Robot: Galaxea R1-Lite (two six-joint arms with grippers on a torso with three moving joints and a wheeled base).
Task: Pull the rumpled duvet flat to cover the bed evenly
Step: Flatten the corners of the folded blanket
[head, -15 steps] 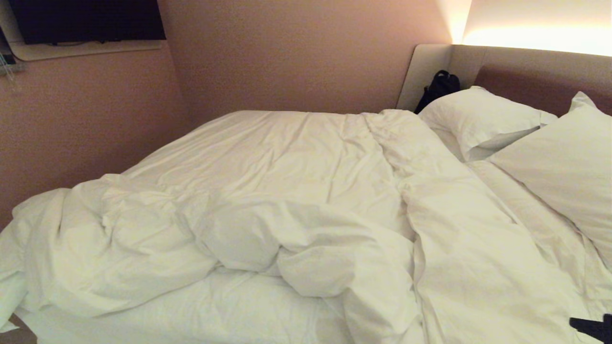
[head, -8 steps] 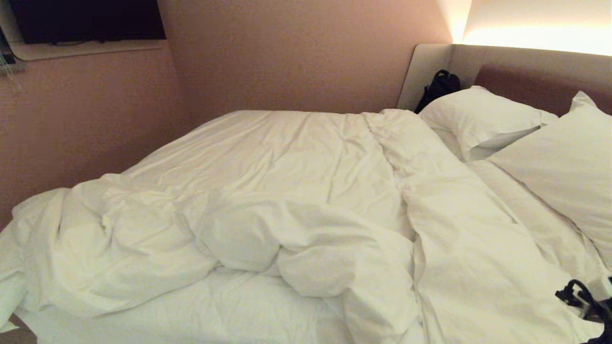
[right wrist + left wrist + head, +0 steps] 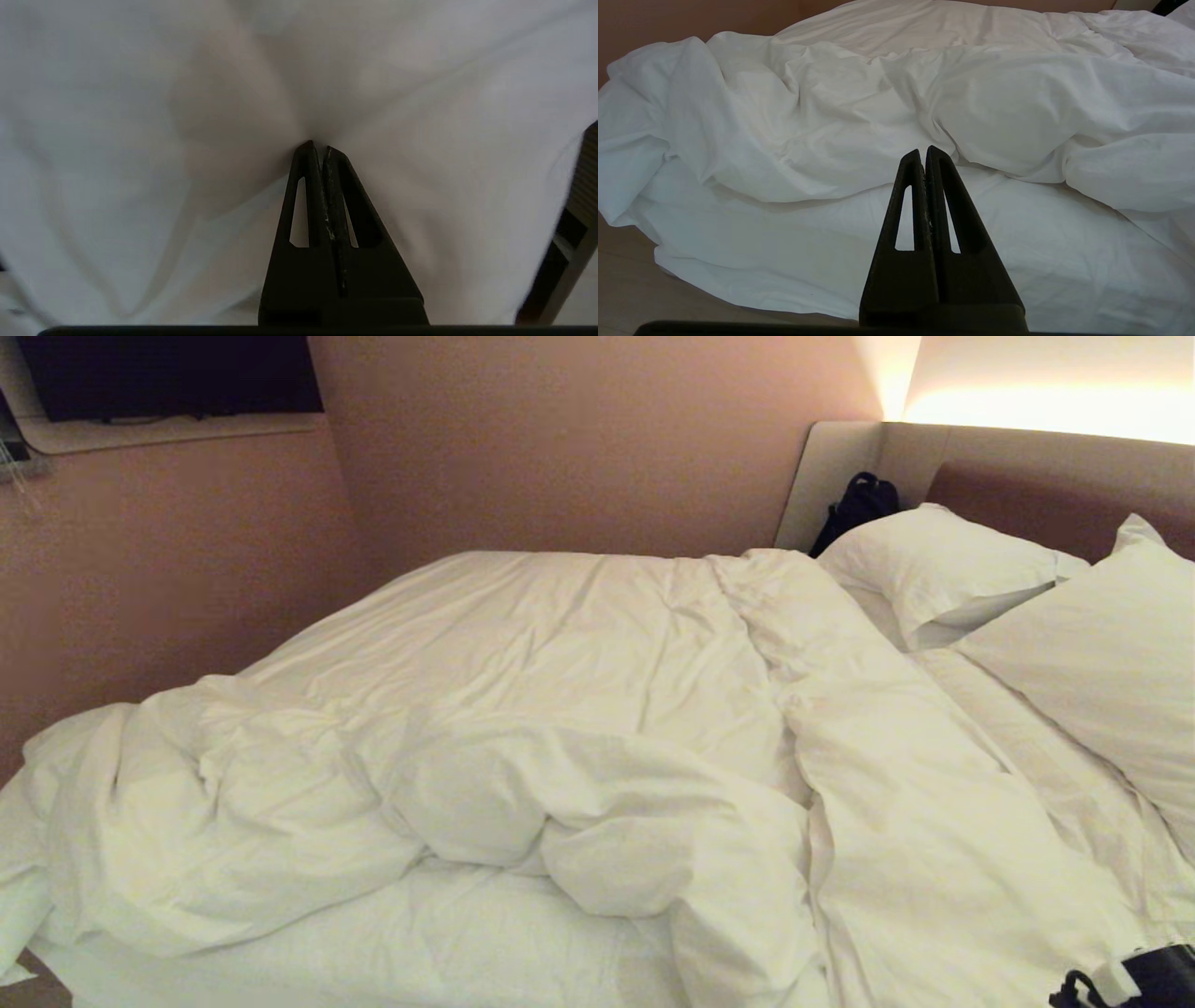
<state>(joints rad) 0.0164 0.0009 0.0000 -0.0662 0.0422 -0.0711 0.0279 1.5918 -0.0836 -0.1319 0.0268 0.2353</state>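
The duvet (image 3: 523, 709) lies rumpled across the bed (image 3: 420, 933), bunched in thick folds toward the near edge and foot, with bare sheet showing in front of it. My right arm (image 3: 1153, 971) is at the bottom right corner of the head view, by the duvet's near strip. In the right wrist view my right gripper (image 3: 317, 145) is shut on the duvet (image 3: 233, 93), and the cloth puckers at its tips. My left gripper (image 3: 923, 150) is shut and empty, held off the near edge and facing the bunched duvet (image 3: 831, 107).
Two white pillows (image 3: 943, 569) (image 3: 1102, 663) lean at the padded headboard (image 3: 1027, 476). A black bag (image 3: 857, 509) sits in the corner behind them. A dark screen (image 3: 168, 373) hangs on the far wall. Floor (image 3: 626, 289) shows beside the bed's foot.
My right arm moved down in the bottom right corner of the head view. The duvet's edge there has shifted slightly toward that corner. The left arm stayed still.
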